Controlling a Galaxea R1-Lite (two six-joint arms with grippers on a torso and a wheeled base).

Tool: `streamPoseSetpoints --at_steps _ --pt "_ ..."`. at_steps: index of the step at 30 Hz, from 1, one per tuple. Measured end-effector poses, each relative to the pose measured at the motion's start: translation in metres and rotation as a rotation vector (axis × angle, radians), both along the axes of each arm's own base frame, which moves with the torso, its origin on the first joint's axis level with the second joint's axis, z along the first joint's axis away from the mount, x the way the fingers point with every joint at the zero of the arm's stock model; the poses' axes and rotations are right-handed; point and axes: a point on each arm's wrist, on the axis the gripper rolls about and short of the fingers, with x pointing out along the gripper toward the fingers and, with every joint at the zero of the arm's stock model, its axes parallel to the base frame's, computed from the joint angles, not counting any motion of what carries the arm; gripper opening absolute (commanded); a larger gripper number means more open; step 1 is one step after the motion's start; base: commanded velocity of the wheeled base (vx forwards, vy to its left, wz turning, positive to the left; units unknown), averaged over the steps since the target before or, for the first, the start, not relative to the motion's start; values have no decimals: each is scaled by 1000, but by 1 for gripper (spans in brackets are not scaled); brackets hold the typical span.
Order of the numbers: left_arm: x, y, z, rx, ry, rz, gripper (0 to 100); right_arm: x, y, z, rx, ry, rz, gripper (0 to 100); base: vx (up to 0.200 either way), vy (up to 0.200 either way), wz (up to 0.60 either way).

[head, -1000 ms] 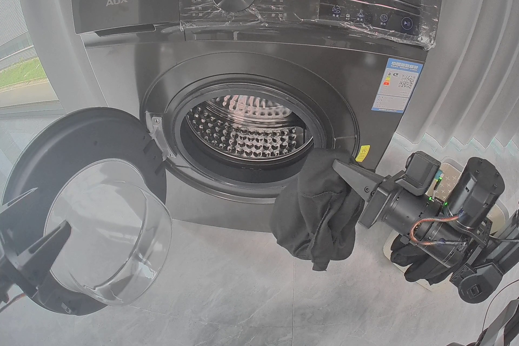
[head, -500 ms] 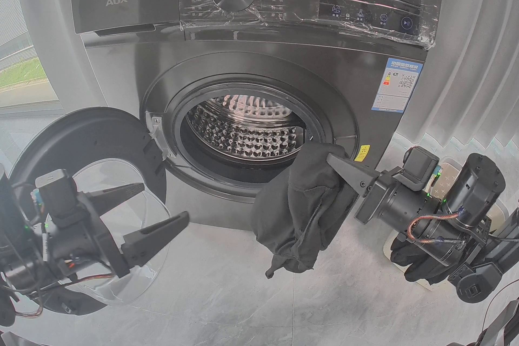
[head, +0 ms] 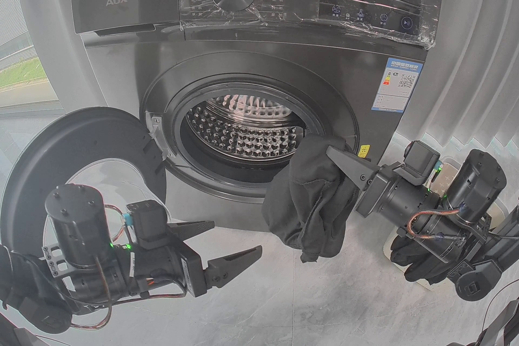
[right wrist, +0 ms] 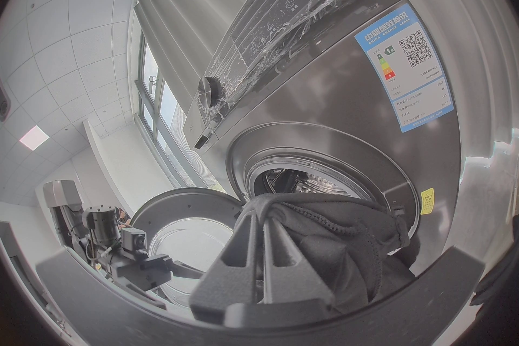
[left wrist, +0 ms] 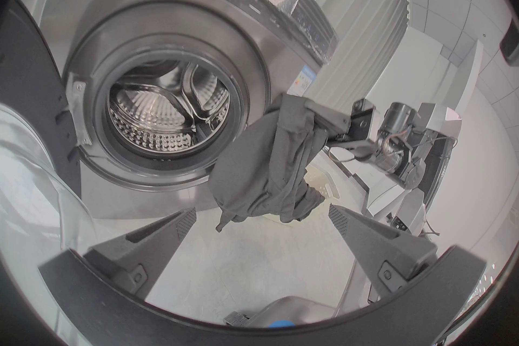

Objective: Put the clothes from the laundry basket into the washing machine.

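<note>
Black garment (head: 308,201) clamped in right gripper (head: 331,152) before washing machine (head: 346,77), left gripper (head: 237,237) spread empty near open door (head: 81,141)

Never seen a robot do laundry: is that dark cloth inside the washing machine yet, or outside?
Outside. The dark garment hangs from the shut right gripper in front of the washing machine, none of it in the drum.
</note>
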Motion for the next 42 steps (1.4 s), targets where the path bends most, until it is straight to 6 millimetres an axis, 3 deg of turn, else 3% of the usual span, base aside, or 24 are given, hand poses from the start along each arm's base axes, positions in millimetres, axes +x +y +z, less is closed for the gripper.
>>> streamPoseSetpoints --at_steps 19,25,32,42 --pt "32 -34 -58 -43 -40 -36 100 1 0 0 5 5 2 0 0 0 0" --pt "34 -40 -80 -59 64 -27 100 1 1 0 5 5 2 0 0 0 0" --pt "37 -51 -91 -105 161 -23 100 0 1 0 6 4 4 0 0 0 0" --pt "57 -68 -99 -228 230 16 100 0 1 -1 5 4 6 0 0 0 0"
